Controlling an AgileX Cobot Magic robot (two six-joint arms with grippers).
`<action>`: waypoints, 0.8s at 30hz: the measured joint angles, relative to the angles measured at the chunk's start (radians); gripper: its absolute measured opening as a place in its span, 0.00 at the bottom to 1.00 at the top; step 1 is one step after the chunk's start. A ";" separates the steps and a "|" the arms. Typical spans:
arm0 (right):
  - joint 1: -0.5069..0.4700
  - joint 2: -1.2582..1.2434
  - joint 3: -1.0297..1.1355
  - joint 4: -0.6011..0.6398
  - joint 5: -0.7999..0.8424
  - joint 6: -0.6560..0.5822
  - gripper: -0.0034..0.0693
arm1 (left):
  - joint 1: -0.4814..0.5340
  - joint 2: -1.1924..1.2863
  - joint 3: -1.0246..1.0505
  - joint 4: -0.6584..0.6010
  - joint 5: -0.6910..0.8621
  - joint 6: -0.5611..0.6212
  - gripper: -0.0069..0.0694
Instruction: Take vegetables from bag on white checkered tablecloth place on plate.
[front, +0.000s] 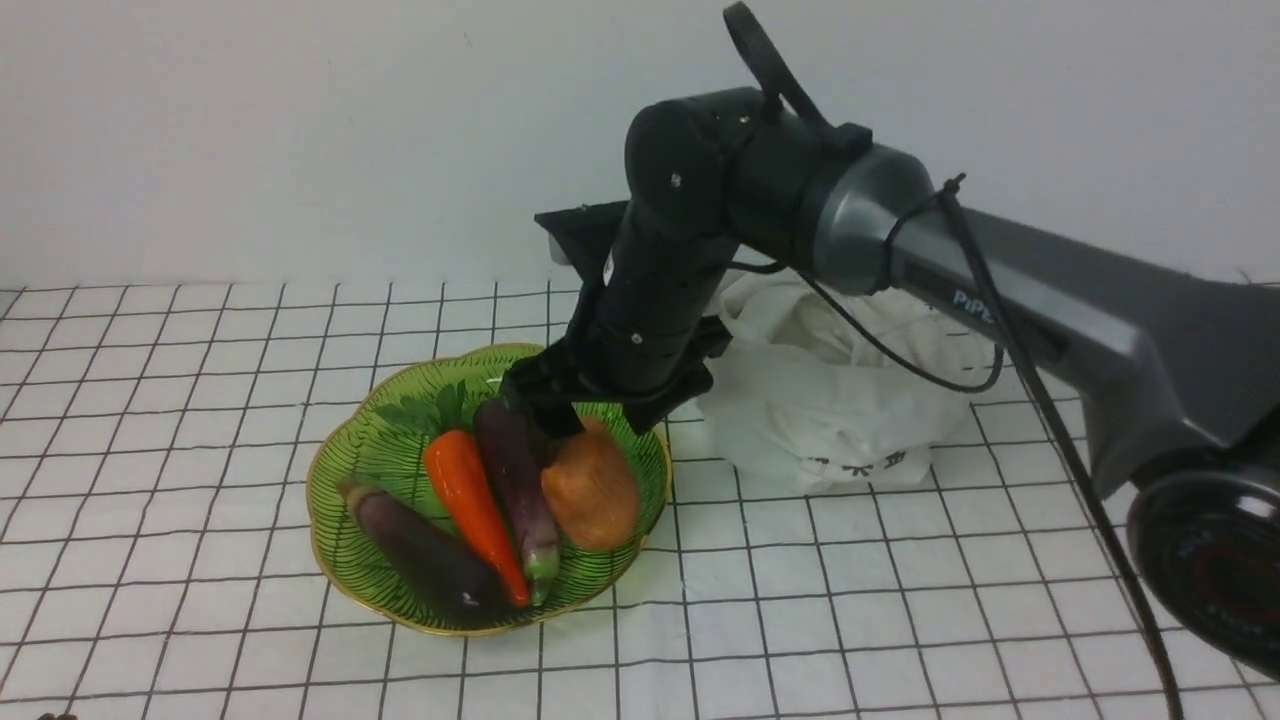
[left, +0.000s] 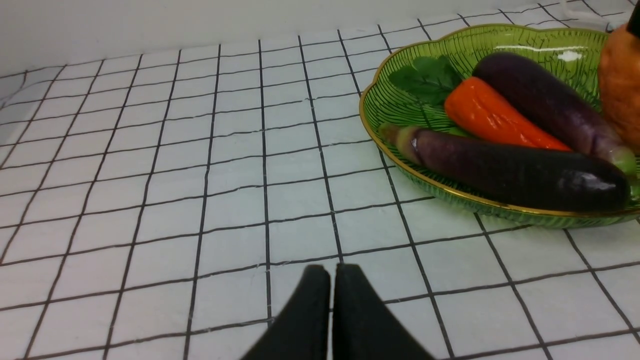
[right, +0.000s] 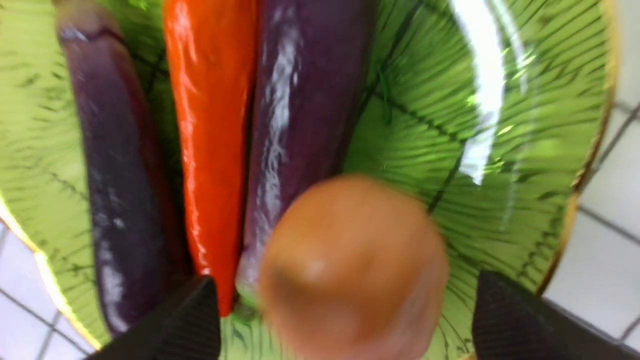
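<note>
The tan-orange potato lies in the green leaf-patterned plate at its right side, against an eggplant. My right gripper hovers just above it, open; in the right wrist view its gripper straddles the potato with a gap on one side, above the plate. The white cloth bag lies crumpled on the checkered tablecloth, right of the plate. My left gripper is shut and empty above the cloth, apart from the plate; the potato shows at that view's edge.
An orange carrot with green leaves and two dark purple eggplants also lie in the plate. The right arm's grey link stretches over the bag. A white wall stands behind the table.
</note>
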 joint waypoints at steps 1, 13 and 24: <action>0.000 -0.024 -0.001 -0.004 0.002 0.000 0.93 | 0.000 0.000 0.000 0.000 0.000 0.000 0.08; 0.000 -0.546 0.150 -0.012 0.008 0.000 0.56 | 0.000 0.000 0.000 0.000 0.000 0.000 0.08; 0.000 -1.334 0.728 -0.196 -0.138 0.005 0.05 | 0.000 0.000 0.000 0.000 0.000 0.000 0.08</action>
